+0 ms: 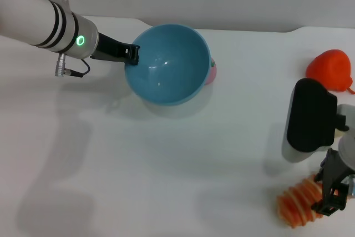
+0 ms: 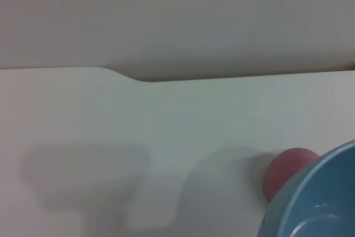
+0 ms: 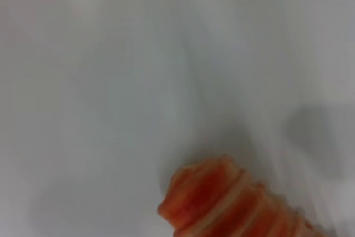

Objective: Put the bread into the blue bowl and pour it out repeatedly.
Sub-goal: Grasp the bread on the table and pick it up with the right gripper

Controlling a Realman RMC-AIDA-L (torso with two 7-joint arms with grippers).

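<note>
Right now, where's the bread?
In the head view the bread lies on the table at the near right, at the right gripper, far from the bowl.

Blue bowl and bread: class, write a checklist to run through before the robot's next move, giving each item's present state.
1. Left end effector grips the blue bowl at its rim: ok.
2. Bowl is empty, ready to receive: ok, no bread shows inside in the head view.
3. Bowl mouth faces up: not ok, it looks tilted toward the camera.
4. Right end effector is at the bread: ok, it sits at the loaf's end.
5. Bread is firmly gripped: cannot tell.
6. Pink ball is touching the bowl's far side: cannot tell.
</note>
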